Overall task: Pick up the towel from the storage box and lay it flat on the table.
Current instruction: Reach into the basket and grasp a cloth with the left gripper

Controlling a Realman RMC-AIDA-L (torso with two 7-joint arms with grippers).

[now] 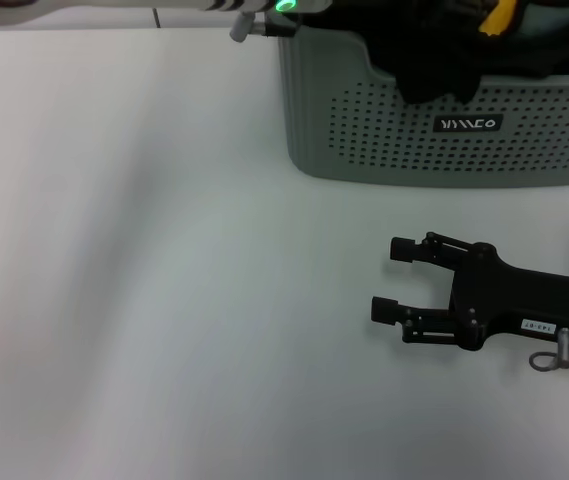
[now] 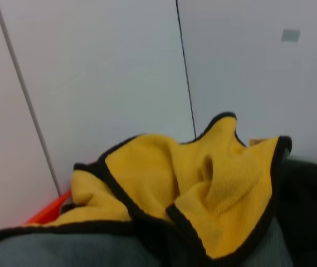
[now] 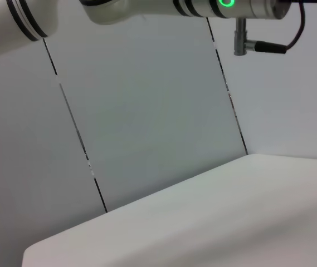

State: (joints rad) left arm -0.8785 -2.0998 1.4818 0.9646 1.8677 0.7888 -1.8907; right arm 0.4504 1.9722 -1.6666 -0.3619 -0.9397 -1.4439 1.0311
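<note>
The storage box (image 1: 384,140) stands at the far right of the table (image 1: 164,300), with its black logo label (image 1: 468,124) facing me. The towel is crumpled inside it. Its yellow side with black edging shows in the lower half of the left wrist view (image 2: 214,189), and a yellow bit shows at the top of the head view (image 1: 499,15). A dark fold (image 1: 434,75) hangs over the box's handle notch. My left arm (image 1: 264,10) reaches over the box from the far left, and its gripper is cut off at the top edge. My right gripper (image 1: 394,280) lies open and empty on the table in front of the box.
Grey-teal cloth (image 2: 63,250) lies below the yellow folds. An orange edge (image 2: 49,210) shows beside the towel. White wall panels stand behind the table. The left arm's wrist with its green ring (image 3: 225,3) shows in the right wrist view above the tabletop (image 3: 230,222).
</note>
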